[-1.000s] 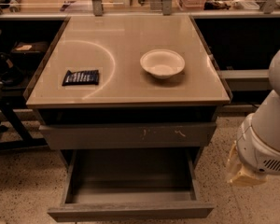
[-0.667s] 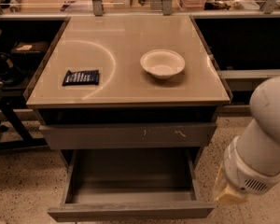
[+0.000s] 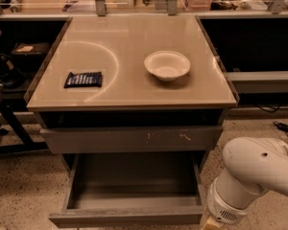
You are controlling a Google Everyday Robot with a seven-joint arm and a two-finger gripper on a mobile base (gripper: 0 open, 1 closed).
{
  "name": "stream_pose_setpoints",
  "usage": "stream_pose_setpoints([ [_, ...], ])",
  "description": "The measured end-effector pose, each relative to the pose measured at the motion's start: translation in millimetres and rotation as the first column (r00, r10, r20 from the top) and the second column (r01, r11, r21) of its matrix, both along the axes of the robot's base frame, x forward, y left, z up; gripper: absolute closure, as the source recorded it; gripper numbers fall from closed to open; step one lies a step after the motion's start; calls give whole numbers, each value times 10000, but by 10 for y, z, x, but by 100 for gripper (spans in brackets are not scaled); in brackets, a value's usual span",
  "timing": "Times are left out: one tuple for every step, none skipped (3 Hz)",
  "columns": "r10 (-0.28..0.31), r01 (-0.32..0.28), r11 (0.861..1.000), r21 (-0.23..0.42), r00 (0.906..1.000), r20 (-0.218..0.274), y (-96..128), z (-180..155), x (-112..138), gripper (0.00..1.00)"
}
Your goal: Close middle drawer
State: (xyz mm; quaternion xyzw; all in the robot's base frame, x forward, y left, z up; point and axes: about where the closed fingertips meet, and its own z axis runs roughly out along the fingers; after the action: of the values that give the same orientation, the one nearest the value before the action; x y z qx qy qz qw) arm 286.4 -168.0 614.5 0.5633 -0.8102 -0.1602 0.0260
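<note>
Grey sheet metal is shown pulled well out toward the camera: the middle drawer point(image 3: 126, 218) is open below the cabinet, with nothing seen in its shallow tray and its plain front close to the lower edge of the view. Above it, the scratched drawer front point(image 3: 132, 139) is set almost flush under the tan top point(image 3: 134, 92), on which a pale bowl point(image 3: 167, 65) and a dark packet point(image 3: 83, 79) are placed well apart.

The white arm point(image 3: 252, 176) is seen low at the right, and only a tan scrap of the gripper point(image 3: 210, 223) is visible beneath it, just beside the drawer's right front corner. Whether it is spread or pressed together cannot be told, and contact with the drawer cannot be confirmed.

The closing itself is judged not yet begun, since the drawer is fully extended. What is left is judged to be the whole push: the gripper is to be set against the plain front and the drawer driven straight in until it is flush with the front above.
</note>
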Motion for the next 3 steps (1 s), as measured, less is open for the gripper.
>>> stream_pose_setpoints([
  [4, -4, 10000, -13, 10000, 9, -1, 7, -2, 100],
  [-71, 71, 10000, -41, 10000, 58, 98, -259, -9, 100],
  [-649, 648, 9978, 102, 9979, 57, 221, -820, 140, 100],
])
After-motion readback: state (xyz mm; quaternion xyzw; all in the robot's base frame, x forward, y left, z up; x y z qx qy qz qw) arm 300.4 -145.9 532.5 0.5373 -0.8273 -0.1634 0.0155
